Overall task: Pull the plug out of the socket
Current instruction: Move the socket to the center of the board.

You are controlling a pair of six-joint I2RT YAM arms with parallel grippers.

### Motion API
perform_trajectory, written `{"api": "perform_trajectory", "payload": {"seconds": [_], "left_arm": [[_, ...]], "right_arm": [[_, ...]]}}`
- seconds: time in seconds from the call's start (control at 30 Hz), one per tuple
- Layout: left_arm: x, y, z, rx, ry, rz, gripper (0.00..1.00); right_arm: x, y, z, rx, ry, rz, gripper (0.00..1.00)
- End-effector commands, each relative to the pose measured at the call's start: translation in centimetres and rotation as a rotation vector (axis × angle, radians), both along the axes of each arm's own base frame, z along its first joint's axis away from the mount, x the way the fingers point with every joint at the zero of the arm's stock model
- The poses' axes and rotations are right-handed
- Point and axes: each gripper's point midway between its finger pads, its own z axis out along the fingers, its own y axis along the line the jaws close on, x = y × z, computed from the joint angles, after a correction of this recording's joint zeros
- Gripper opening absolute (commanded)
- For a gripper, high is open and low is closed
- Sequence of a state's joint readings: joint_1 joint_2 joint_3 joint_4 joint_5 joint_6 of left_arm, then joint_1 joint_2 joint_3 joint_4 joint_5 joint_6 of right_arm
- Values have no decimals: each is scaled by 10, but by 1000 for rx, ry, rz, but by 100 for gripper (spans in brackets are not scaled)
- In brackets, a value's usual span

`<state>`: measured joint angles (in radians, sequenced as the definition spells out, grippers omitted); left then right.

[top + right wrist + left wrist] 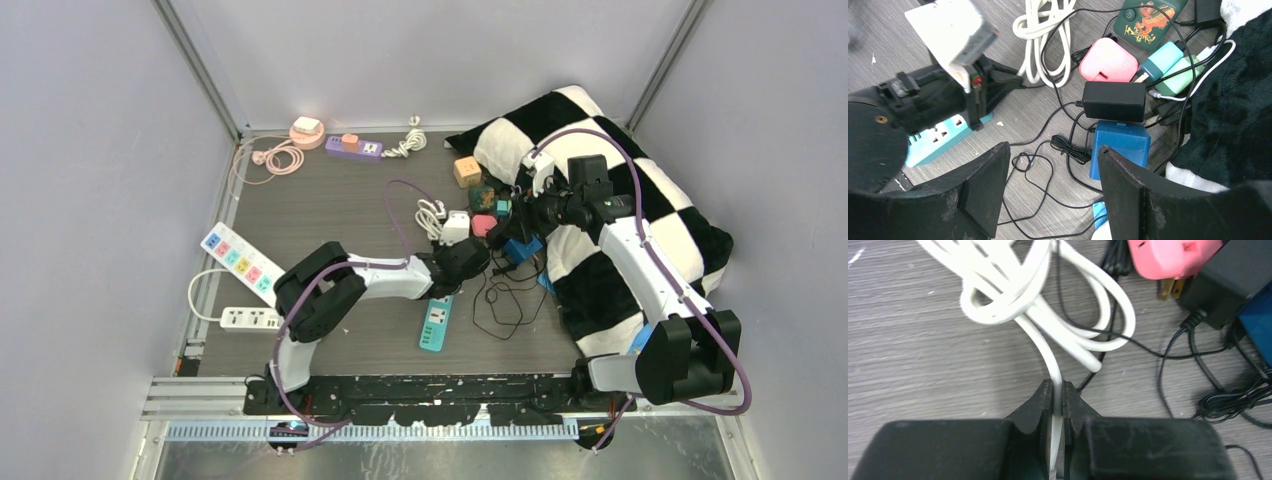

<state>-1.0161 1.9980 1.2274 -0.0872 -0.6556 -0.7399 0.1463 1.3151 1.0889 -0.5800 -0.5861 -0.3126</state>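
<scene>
A teal socket strip [436, 322] lies on the grey table; in the right wrist view its near end [933, 140] shows under the left arm. My left gripper [1058, 385] is shut on a white cable [1048, 352] just above that strip. The cable runs up to a coiled white bundle [1048, 285]. The plug itself is hidden beneath the jaws. In the top view the left gripper [470, 258] sits over the strip's far end. My right gripper [1053, 150] hangs open above loose black wires, holding nothing, beside a blue box [1120, 145].
A pink adapter [1108, 60], a black adapter [1114, 101] and tangled thin black wires [1048, 175] crowd the right of the left gripper. A checkered pillow [620, 200] fills the right side. White strips [240, 260] lie at the left, a purple one [353, 148] at the back.
</scene>
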Motion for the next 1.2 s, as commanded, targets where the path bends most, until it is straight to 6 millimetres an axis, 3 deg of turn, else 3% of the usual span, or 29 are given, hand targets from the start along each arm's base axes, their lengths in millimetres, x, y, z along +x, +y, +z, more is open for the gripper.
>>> {"api": "perform_trajectory", "payload": {"seconds": [0.0,0.13,0.6,0.97,1.17], "left_arm": [[13,15,56,-74,-143,43,2],[12,23,75,-143,-167,44,1],[20,78,105,-196,-224,121,1],[46,150,131,-193,-292,290,0],[64,204,141,-182,-335,449,0]], "right_arm": [[7,1,22,12,-65,11,70],[7,1,23,13,-65,11,70],[7,1,22,13,-64,13,70],[6,2,23,14,-64,17,70],[6,1,23,14,-67,15,70]]}}
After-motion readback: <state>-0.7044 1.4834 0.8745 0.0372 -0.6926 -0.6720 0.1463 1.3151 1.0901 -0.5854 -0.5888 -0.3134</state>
